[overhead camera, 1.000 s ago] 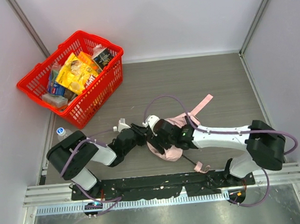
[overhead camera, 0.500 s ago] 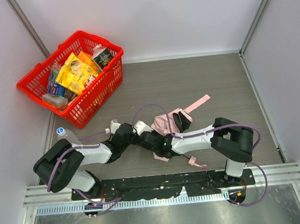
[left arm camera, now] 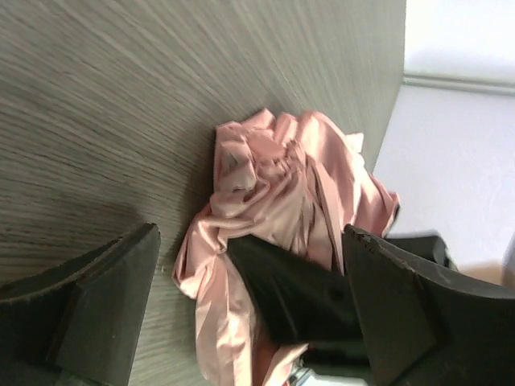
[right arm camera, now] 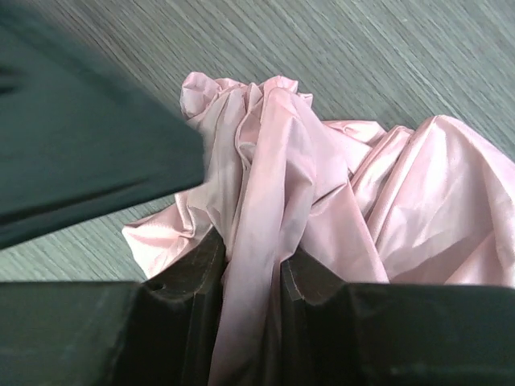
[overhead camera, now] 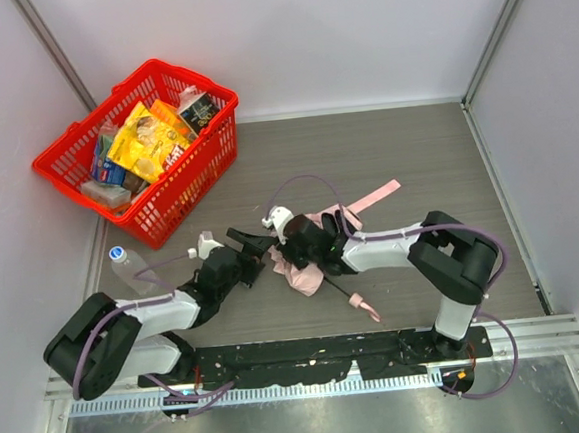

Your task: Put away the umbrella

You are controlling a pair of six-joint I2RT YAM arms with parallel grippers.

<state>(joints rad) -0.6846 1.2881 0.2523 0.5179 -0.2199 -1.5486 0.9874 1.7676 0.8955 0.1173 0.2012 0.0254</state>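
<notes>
The umbrella point(overhead camera: 304, 272) lies crumpled on the table as a heap of pale pink fabric, with its strap point(overhead camera: 373, 197) stretched to the far right. Its thin black shaft runs down to the pink handle and loop point(overhead camera: 363, 306). My right gripper point(overhead camera: 293, 254) is shut on a fold of the fabric; in the right wrist view the fold point(right arm camera: 252, 314) passes between the two fingers point(right arm camera: 187, 277) of the right gripper point(right arm camera: 251, 259). My left gripper point(overhead camera: 254, 247) stands wide open just left of the heap. In the left wrist view the left gripper point(left arm camera: 250, 232) faces the fabric point(left arm camera: 273, 181) without touching it.
A red basket point(overhead camera: 187, 189) full of packaged goods stands at the far left. A clear plastic bottle point(overhead camera: 129, 265) stands by the left wall beside my left arm. White walls close off the table on three sides.
My left gripper let go of the fabric, opened wide and drew back to the left. My right gripper closed on a fold of the umbrella, and the heap and handle shifted left.
</notes>
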